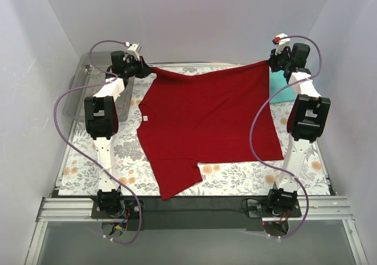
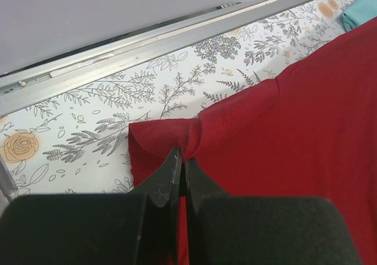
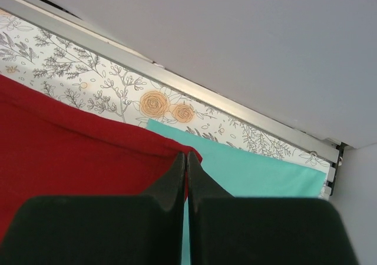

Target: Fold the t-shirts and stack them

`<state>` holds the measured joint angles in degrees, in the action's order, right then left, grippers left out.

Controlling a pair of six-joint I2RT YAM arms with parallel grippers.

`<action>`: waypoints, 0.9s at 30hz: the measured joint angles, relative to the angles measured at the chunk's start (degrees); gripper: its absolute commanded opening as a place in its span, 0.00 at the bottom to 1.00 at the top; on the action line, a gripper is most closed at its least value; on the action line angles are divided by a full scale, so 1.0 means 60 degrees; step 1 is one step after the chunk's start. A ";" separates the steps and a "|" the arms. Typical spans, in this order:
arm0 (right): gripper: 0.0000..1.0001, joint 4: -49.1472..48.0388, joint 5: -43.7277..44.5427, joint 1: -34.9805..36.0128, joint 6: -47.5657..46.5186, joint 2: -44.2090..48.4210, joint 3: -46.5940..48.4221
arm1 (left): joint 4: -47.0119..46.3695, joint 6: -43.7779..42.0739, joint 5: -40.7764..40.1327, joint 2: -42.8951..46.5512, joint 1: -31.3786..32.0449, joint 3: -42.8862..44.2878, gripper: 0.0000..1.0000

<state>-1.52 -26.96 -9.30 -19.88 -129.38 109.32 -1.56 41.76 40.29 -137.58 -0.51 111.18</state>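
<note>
Red t-shirt (image 1: 212, 118) is spread over the middle of the floral table cover (image 1: 230, 174) and takes up most of it. The collar-to-hem axis runs left-right, with the neck pointing left and the hem on the right. The near sleeve (image 1: 174, 185) sticks out toward the near edge of the cover.

Left gripper (image 1: 147, 70) is clamped on the shirt's far-left corner. In the left wrist view the jaws are closed, with a bunched fold of red cloth pinched at the tips (image 2: 181, 156). That corner sits near the metal rail (image 2: 147, 47) along the far edge.

Right gripper (image 1: 274, 62) is clamped on the far-right corner. In the right wrist view the jaws are closed on the red edge (image 3: 186, 156). The shirt's far edge sags between the two grippers. That edge is off the table.

Teal t-shirt (image 1: 281, 93) is a flat folded piece at far right, partly under the red shirt's far-right corner and the right arm. Its exposed part shows just beyond the right fingertips in the wrist view (image 3: 253, 165).

Neck label (image 1: 145, 118) is a small white tag at the shirt's left edge, too small to read. No other print or branding shows on either shirt.

Clear plastic tray (image 1: 82, 85) sits at far left, beside the left arm.
</note>
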 measured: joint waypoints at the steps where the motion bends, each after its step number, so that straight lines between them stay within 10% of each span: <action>1: 0.01 -0.0025 -0.0007 0.0000 0.0007 0.0000 -0.0025 | -0.0022 -0.0018 -0.0011 0.0000 0.0018 0.0000 0.00; 27: 0.01 -0.0259 -0.0827 -0.0076 -0.0004 0.0022 -0.0699 | -0.0969 -0.0783 -0.0605 0.1617 -0.0135 -0.2441 0.00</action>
<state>-3.07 -31.92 -9.76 -19.90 -129.25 105.12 -7.38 37.06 36.67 -127.87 -1.32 96.53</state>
